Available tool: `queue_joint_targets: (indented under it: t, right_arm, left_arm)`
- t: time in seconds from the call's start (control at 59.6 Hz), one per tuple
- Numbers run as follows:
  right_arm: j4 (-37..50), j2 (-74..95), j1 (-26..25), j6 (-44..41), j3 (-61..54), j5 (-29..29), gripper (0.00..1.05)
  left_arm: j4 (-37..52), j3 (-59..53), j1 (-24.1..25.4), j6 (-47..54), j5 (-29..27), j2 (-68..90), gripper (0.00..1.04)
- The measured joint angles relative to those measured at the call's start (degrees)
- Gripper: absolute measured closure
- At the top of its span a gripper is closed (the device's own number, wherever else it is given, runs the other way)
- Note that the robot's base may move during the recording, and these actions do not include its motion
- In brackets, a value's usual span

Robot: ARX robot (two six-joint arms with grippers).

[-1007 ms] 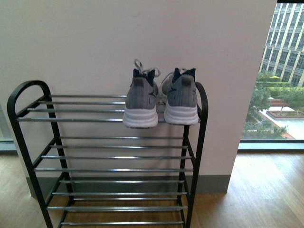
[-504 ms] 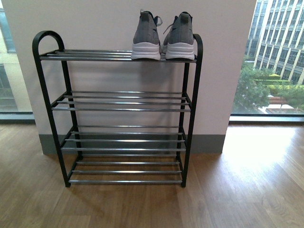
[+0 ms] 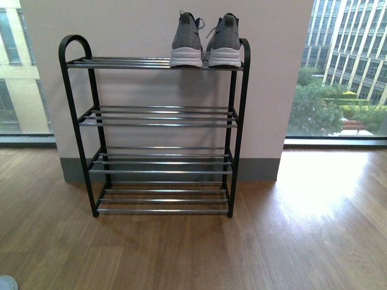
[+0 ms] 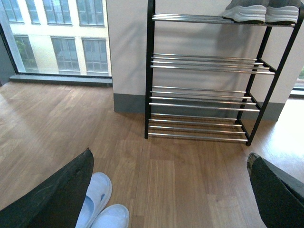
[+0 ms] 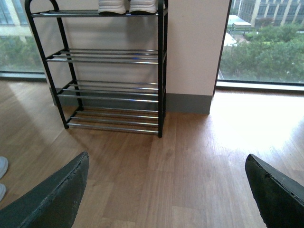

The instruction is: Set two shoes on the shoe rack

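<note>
Wood-plank floor point(image 3: 284, 241) runs up to a pale wall point(image 3: 133, 24) with a grey skirting board point(image 3: 259, 169). Tall windows point(image 3: 347, 72) on both sides show office blocks and trees. Daylight makes a bright patch on the boards to the right.

The black shoe rack point(image 3: 158, 125) stands against the wall. The grey sneakers point(image 3: 187, 43) sit side by side at the right end of its top shelf, heels outward and toes to the wall. Both wrist views cut them off at the frame edge, so little more than the white soles shows point(image 4: 244, 13) point(image 5: 113, 5).

The pale blue slides point(image 4: 99, 192) lie on the floor well apart from the rack. One is partly hidden behind a dark finger point(image 4: 57, 194) and both run out of frame. The right wrist view catches only slivers of them point(image 5: 1, 166). A pale scrap in the front view's lower corner is too small to identify.

The left gripper point(image 4: 168, 156) and the right gripper point(image 5: 167, 156) each have their fingers spread wide, with nothing between them. Only the finger ends are in frame.
</note>
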Motion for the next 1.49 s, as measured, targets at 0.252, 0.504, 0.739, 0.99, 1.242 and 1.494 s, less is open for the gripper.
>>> queue_joint_targets:
  t: [0.252,0.504,0.739,0.99,1.242,1.494]
  right_arm:
    - [0.0,0.0,0.0,0.0,0.0,0.0,0.09]
    - [0.0,0.0,0.0,0.0,0.0,0.2,0.09]
    - [0.0,0.0,0.0,0.0,0.0,0.2,0.09]
    - [0.0,0.0,0.0,0.0,0.0,0.2,0.09]
    - [0.0,0.0,0.0,0.0,0.0,0.2,0.09]
    - [-0.1,0.0,0.0,0.0,0.0,-0.1,0.09]
  left_arm:
    - [0.0,0.0,0.0,0.0,0.0,0.0,0.09]
    - [0.0,0.0,0.0,0.0,0.0,0.0,0.09]
    - [0.0,0.0,0.0,0.0,0.0,0.0,0.09]
    - [0.0,0.0,0.0,0.0,0.0,0.0,0.09]
    - [0.0,0.0,0.0,0.0,0.0,0.0,0.09]
    - [0.0,0.0,0.0,0.0,-0.2,0.0,0.09]
